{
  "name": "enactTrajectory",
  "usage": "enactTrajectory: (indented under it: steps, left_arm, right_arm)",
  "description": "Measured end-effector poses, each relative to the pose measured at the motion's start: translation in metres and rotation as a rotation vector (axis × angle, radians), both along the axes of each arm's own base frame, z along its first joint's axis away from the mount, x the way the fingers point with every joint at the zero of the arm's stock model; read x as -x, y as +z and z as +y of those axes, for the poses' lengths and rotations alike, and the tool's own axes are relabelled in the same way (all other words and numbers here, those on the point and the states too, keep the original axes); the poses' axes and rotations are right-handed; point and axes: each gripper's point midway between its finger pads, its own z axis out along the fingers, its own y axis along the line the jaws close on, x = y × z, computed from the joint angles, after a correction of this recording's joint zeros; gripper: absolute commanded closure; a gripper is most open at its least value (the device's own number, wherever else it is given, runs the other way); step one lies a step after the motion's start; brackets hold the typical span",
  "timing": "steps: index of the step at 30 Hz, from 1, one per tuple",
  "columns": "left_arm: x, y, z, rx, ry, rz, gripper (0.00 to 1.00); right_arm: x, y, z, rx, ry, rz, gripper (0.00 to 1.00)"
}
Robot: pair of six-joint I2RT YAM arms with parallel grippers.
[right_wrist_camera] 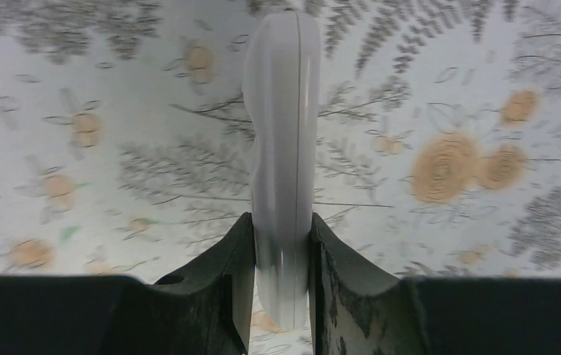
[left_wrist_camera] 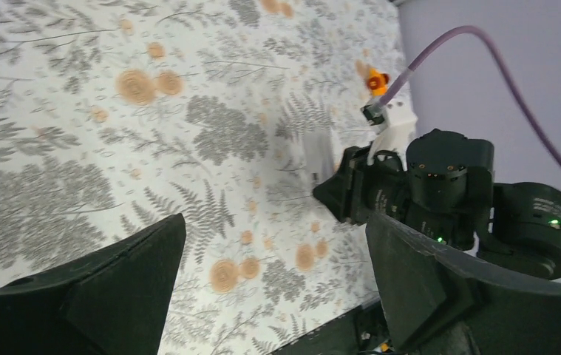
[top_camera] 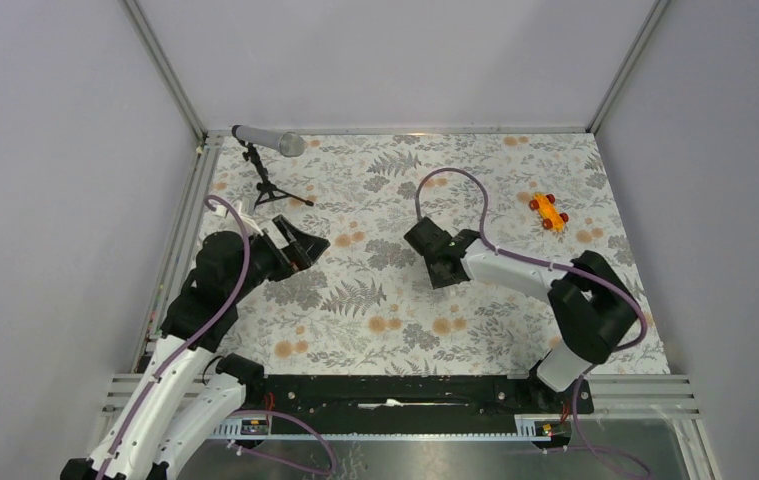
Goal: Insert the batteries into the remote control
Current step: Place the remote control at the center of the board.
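Left gripper (top_camera: pixel 305 238) hangs at nine o'clock, jaws spread wide, nothing between them. Right gripper (right_wrist_camera: pixel 281 240), near centre, pinches the white remote control (right_wrist_camera: pixel 281 126) edge-on, its free end pointing to twelve. Orange toy car (top_camera: pixel 548 211) sits at two o'clock.

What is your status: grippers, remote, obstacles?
Left gripper open, empty. Right gripper shut on remote control. Batteries not in view. Toy car far right, microphone far left.

Bare floral-printed tablecloth (top_camera: pixel 375 300) lies between the left gripper (top_camera: pixel 301 240) and right gripper (top_camera: pixel 433 250); a grey microphone on a black tripod (top_camera: pixel 265 139) blocks the far left, an orange toy car with red wheels (top_camera: pixel 548 211) the far right
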Motion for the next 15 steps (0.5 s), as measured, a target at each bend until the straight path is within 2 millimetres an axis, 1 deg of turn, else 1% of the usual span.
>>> enactTrajectory:
  steps: [2,3,6,10,15]
  left_arm:
    - [0.002,-0.006,0.007,-0.043,0.021,0.017,0.01]
    - [0.003,-0.008,0.009,-0.057,0.026,0.021,0.01]
    - [0.005,-0.011,0.015,-0.094,0.039,0.034,0.01]
    - [0.008,-0.008,0.022,-0.122,0.053,0.028,0.01]
    - [0.013,-0.004,0.031,-0.157,0.081,0.038,0.01]
  right_arm:
    - [-0.003,-0.005,-0.018,0.118,-0.008,-0.003,0.87]
    - [-0.006,-0.006,-0.023,0.162,-0.01,-0.006,0.87]
    - [-0.017,-0.006,-0.032,0.263,-0.007,-0.022,0.85]
    - [-0.023,-0.01,-0.043,0.37,0.0,-0.018,0.79]
    - [-0.019,-0.021,-0.051,0.448,0.019,0.031,0.66]
